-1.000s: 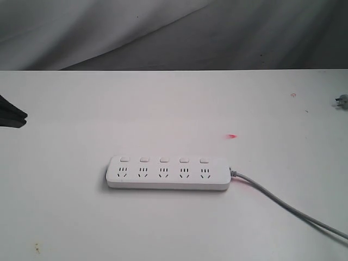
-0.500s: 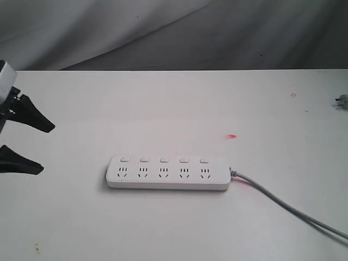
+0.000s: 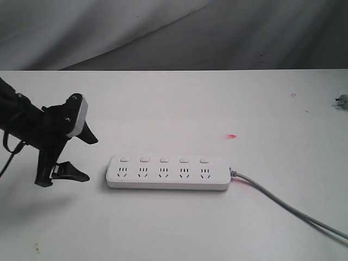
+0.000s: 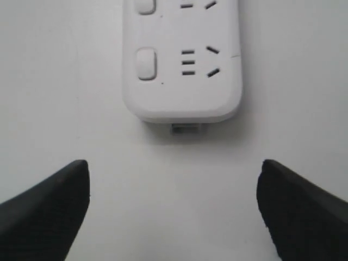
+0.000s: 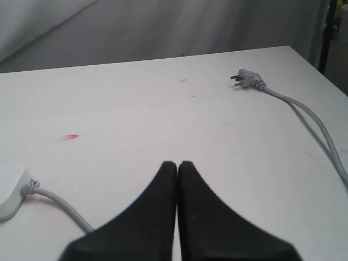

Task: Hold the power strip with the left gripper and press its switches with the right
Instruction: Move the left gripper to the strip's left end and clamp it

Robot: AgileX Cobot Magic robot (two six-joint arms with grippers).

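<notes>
Long flat white plastic power strip point(image 3: 167, 173) is laid flat on the white counter point(image 3: 174, 103). Its row of five small white square switches point(image 3: 163, 160) is set along the far edge of the strip. A grey cord point(image 3: 283, 204) is led off from one end.

Key relation: the strip's long axis is pointed straight at the black two-finger left gripper point(image 3: 91, 160). The gripper is held just off the strip's cordless rounded end, apart from it, not touching. In the left wrist view that end is centred ahead of the black fingers point(image 4: 49, 206), which are spread wider than the strip. Nothing is held.

The black right gripper point(image 5: 178, 163) is not seen in the exterior view. Its fingers are pressed together on nothing. It is set beyond the strip's cord end, with only that corner of the strip showing in its own view. The left arm is judged the nearer by far.

Against half a second earlier: the left gripper is found much closer to the strip's cordless end, where before it was only at the edge of the exterior view. Strip and cord are unmoved.

Judged next: a short advance along the strip's axis, then closing across its width.
</notes>
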